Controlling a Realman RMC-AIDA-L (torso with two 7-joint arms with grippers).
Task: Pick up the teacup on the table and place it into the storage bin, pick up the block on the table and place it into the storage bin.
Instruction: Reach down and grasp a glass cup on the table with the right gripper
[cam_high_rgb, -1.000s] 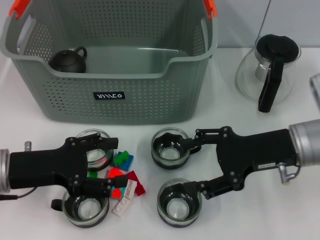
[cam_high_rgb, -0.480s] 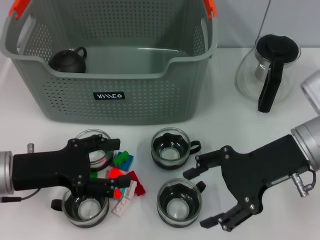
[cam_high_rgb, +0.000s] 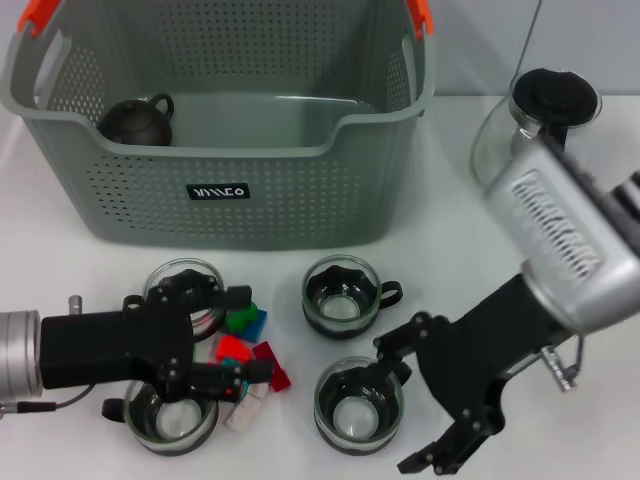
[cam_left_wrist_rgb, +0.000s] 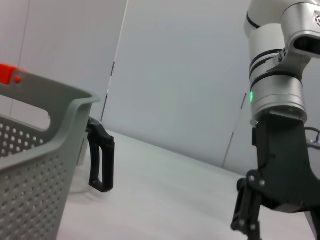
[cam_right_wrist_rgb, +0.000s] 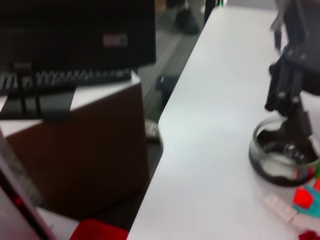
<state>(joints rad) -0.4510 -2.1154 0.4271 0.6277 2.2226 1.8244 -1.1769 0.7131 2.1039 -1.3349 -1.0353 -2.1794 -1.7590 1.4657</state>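
Teacup (cam_high_rgb: 343, 294) upright, handle toward right gripper (cam_high_rgb: 422, 402), fingers spread.

The only lettering sits on the storage bin (cam_high_rgb: 225, 130): a small black label (cam_high_rgb: 220, 191) on its front wall, with white characters that appear upside down from the head view and cannot be made out as a word. Nothing else on the table carries readable text, numbers or signs.

A glass carafe (cam_high_rgb: 505, 135) with a black lid is standing at upper right; a dark teapot (cam_high_rgb: 137, 121) is sitting upper left.
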